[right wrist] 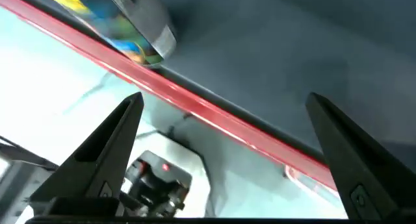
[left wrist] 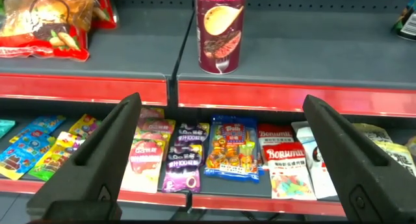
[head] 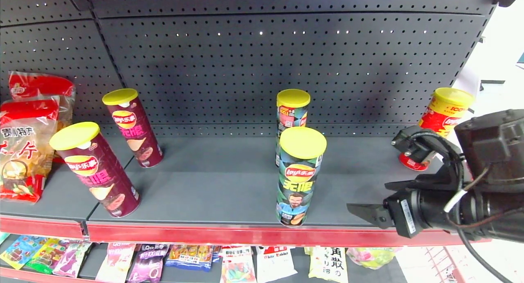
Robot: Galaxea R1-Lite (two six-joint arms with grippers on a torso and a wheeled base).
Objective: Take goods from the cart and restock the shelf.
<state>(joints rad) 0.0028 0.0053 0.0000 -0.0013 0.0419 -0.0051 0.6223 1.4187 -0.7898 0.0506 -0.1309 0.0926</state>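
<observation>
A blue-green can point(head: 301, 178) stands at the front edge of the shelf point(head: 213, 180), with a second can point(head: 291, 111) right behind it. Maroon cans point(head: 96, 170) stand to the left and a red-and-yellow can point(head: 444, 111) far right. The right gripper point(right wrist: 224, 102) is spread wide and empty by the shelf's red lip. The left gripper point(left wrist: 221, 100), also spread and empty, faces candy packets point(left wrist: 227, 152) on the tier below.

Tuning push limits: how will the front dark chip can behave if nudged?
Front dark chip can: tall, narrow base, so likely tips before sliding. Near the red shelf lip, so might fall off. Round, probably rolls once down.
</observation>
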